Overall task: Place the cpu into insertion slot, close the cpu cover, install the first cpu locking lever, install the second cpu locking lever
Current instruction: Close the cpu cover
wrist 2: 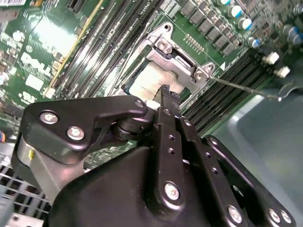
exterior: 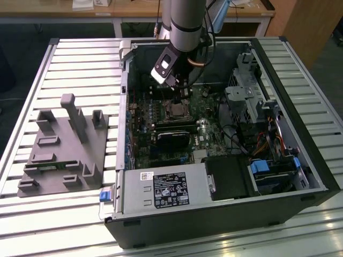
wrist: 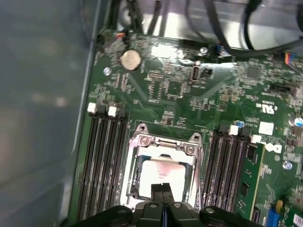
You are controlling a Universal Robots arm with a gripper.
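My tool (wrist: 162, 190), fingers clenched together on nothing, hangs over the cpu (wrist: 158, 172) in the insertion slot (wrist: 142, 161).

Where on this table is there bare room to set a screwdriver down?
Bare slats lie beyond the grey fixture, up to the far edge of the table, and in a strip along the exterior view's right of the computer case. Inside the case is crowded: the gripper hangs at the cpu cover.
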